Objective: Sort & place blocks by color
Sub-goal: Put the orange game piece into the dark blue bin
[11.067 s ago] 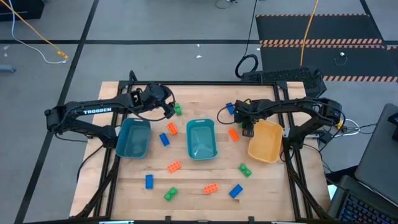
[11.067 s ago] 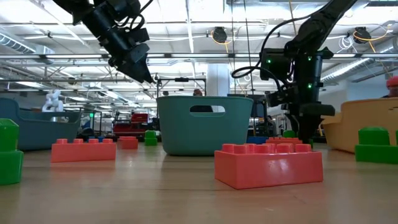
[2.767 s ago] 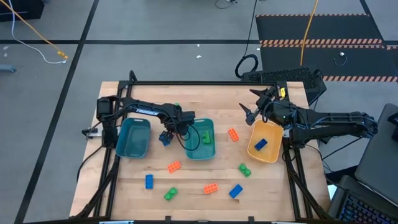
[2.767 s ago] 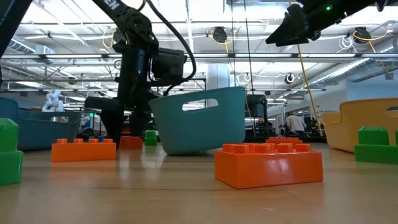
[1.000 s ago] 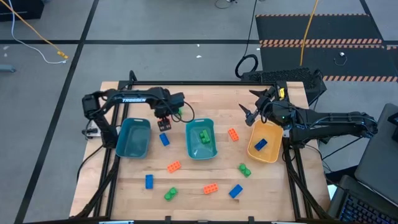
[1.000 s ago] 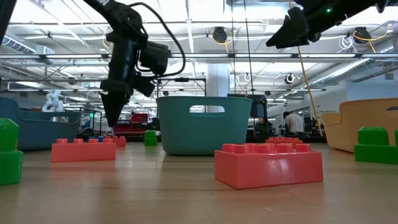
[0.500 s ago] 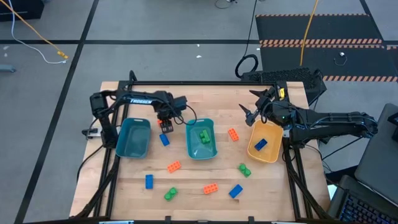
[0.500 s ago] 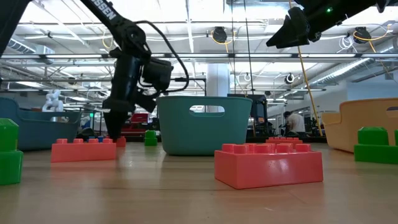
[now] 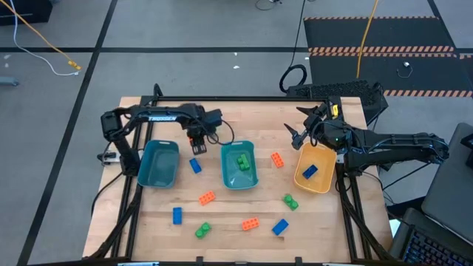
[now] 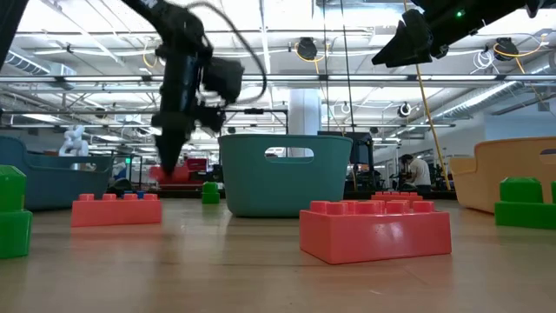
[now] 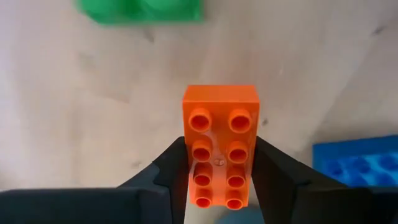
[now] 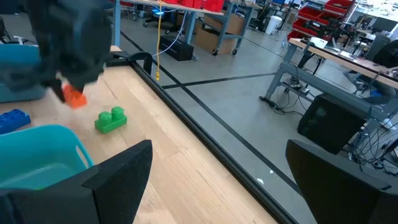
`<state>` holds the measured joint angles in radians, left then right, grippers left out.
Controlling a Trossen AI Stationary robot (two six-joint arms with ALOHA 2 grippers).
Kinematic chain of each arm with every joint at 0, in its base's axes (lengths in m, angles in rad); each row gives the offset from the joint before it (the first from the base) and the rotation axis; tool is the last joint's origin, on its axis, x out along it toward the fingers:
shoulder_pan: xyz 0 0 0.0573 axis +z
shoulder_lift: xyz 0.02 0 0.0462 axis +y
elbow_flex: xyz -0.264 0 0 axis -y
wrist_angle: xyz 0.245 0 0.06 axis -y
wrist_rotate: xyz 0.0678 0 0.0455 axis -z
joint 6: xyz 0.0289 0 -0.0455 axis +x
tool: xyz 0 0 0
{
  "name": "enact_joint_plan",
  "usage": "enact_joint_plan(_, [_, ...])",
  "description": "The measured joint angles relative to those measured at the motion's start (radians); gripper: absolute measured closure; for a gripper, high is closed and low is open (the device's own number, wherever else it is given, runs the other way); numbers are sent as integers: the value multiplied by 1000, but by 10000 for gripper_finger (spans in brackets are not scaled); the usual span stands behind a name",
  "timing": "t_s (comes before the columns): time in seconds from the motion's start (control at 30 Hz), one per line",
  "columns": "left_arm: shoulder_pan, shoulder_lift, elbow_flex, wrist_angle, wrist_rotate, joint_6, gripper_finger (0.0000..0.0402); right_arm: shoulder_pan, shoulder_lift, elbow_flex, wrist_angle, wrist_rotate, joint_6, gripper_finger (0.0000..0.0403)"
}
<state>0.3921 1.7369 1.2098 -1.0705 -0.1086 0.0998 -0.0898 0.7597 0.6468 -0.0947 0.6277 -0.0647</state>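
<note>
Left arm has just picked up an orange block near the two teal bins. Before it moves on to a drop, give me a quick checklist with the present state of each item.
1. Grip: left gripper shut on the orange block, fingers on both long sides: ok.
2. Block clear of the table: low view shows it lifted: ok.
3. Middle teal bin holds only a green block, so not for orange: ok.
4. Left teal bin: nothing seen inside, free for orange: ok.
5. Yellow-tan bowl holds a blue block: ok.
6. Right gripper open, raised near the bowl, away from the left arm's path: ok.
</note>
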Motion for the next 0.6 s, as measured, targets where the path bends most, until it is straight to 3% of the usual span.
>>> enact_joint_plan(0.23, [-38, -191, 127, -233, -24, -113, 265, 0, 0, 0, -2, 0, 0, 42])
enact_joint_plan(0.6, [-168, -429, -37, -477, -35, -513, 265, 0, 0, 0, 0, 0, 0, 42])
